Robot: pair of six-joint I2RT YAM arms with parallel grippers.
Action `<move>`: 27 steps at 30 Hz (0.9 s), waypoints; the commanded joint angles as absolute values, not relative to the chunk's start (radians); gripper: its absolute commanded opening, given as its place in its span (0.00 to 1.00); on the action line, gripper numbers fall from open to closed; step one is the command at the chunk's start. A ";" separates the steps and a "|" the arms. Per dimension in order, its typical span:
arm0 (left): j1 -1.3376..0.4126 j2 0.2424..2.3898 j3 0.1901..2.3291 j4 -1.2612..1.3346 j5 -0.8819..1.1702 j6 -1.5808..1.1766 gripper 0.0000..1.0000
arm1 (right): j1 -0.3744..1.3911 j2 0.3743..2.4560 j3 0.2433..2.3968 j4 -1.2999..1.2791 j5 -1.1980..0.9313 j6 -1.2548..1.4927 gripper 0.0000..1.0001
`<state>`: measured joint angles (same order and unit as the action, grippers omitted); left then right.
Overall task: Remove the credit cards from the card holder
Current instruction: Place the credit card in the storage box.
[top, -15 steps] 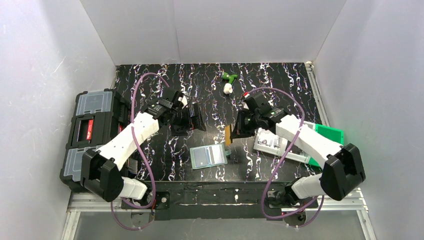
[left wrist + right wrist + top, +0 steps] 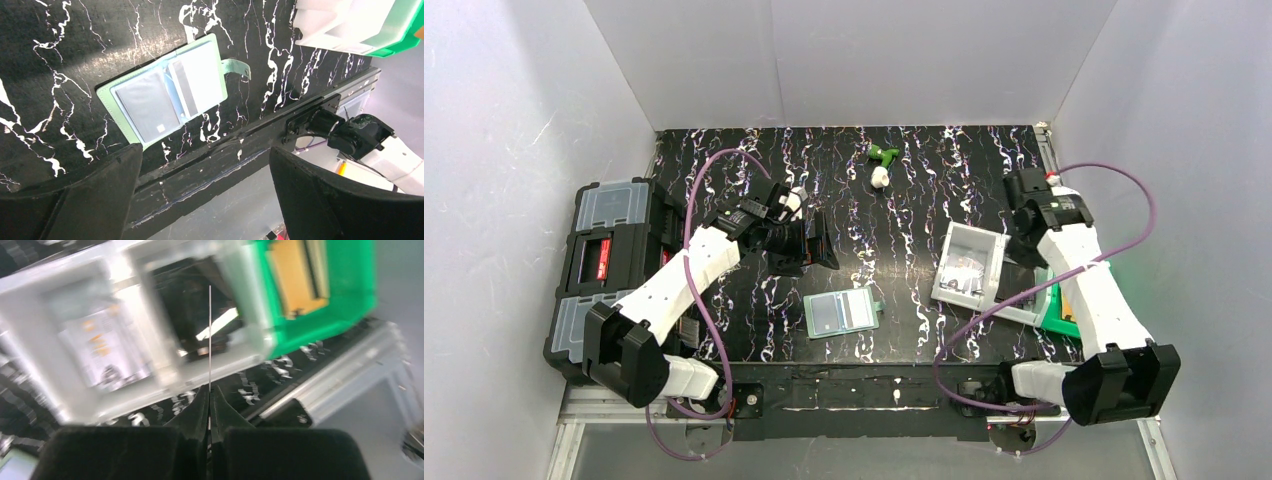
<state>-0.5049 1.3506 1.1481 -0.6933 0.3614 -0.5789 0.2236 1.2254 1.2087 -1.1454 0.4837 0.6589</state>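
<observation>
- The card holder is laid open flat on the table, near the front edge and roughly midway between the two arms.
- Seen from overhead, it's placed on the arm-base side of the left gripper and a touch to the right. Nothing is sat between the two.
- Its long axis is run left-to-right across the table, a bit skewed, with the snap tab poking out at the right-hand end.
- The left gripper is spread wide with nothing between its fingers. It's clearly the nearer one, so the next pull is probably best made from that side.
- The right gripper is on the move well apart on the right, over the white tray, with the green bin just beside that.
- It's pressed together on a thin card seen edge-on, or at least that's what the sliver is judged to be.
- Looks-wise, the holder is made up of a pale mint-green soft cover with two clear pockets side by side.
- Two credit cards can be seen tucked in. One is pale grey with a small white mark, the other whitish with a grey stripe.
- Whether more are stacked underneath can't be told.
</observation>
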 commanded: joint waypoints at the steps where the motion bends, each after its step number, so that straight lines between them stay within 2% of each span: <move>1: -0.512 1.324 1.173 -0.718 0.413 -0.560 0.98 | 0.065 1.225 1.220 -1.246 0.676 0.586 0.01; 5: -0.514 1.335 1.193 -0.730 0.431 -0.552 0.98 | -0.043 1.300 1.227 -1.248 0.747 0.600 0.01; 13: -0.522 1.339 1.209 -0.765 0.454 -0.530 0.98 | -0.128 1.488 1.301 -1.294 0.841 0.671 0.01; 23: -0.522 1.316 1.190 -0.768 0.455 -0.525 0.98 | -0.167 1.549 1.329 -1.290 0.789 0.649 0.01; 27: -0.522 1.316 1.188 -0.775 0.450 -0.522 0.98 | -0.170 1.551 1.333 -1.289 0.762 0.637 0.30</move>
